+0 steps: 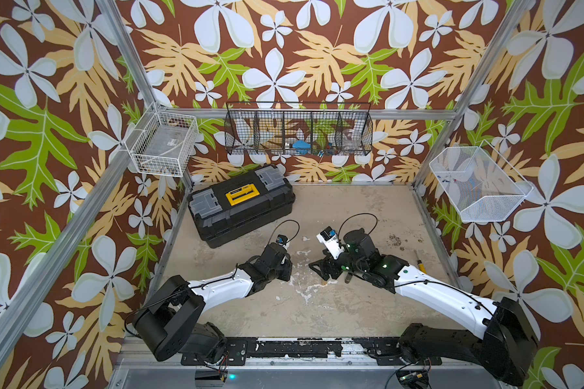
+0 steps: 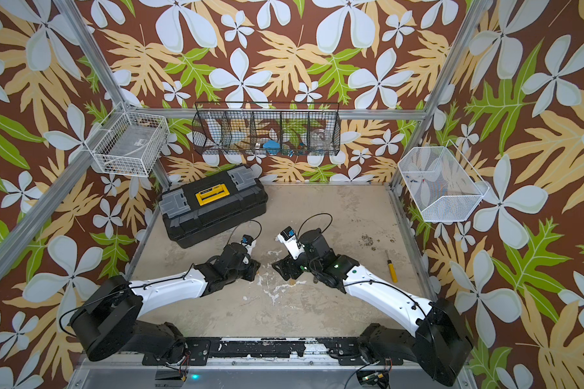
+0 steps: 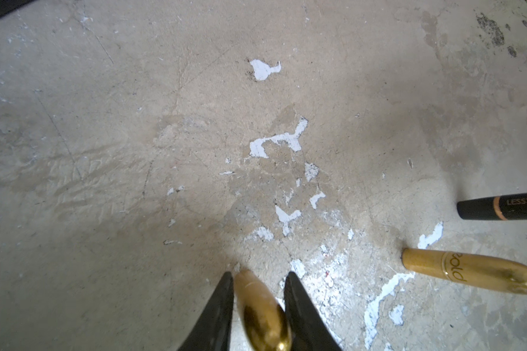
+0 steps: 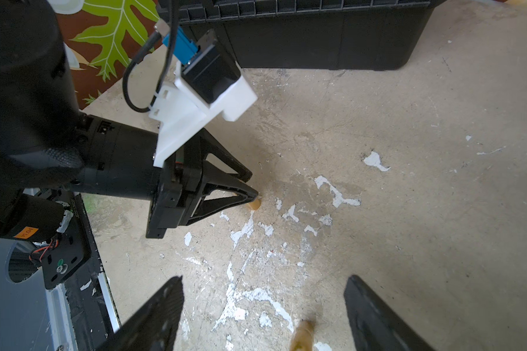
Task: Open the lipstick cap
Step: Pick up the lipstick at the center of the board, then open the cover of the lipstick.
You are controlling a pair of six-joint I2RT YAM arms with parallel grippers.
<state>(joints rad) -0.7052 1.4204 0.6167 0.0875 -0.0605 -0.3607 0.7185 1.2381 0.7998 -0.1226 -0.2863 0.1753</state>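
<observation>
Bracketing gold lipstick (image 3: 260,313), left hand (image 3: 259,275)

Both top views: high over the near edge, pitched down at the whole table (image 1: 351,208). Left wrist: close, low over the tabletop. Right wrist: close, facing toolbox (image 4: 317,36) and left gripper (image 4: 254,185). Both wrist views share the chipped white patch (image 3: 274,142).

Both arms: white link shells w/ small screws, black joint housings, thin black cable clipped along each: left arm (image 1: 223,286), right arm (image 1: 435,293). Far end from the base rail (image 1: 294,348): white cam mounts (image 4: 195,115) w/ blue plugs. Left gripper (image 4: 253,185): black truss fingers (image 4: 225,197). Orange sticker (image 4: 26,232) near the rail.
</observation>
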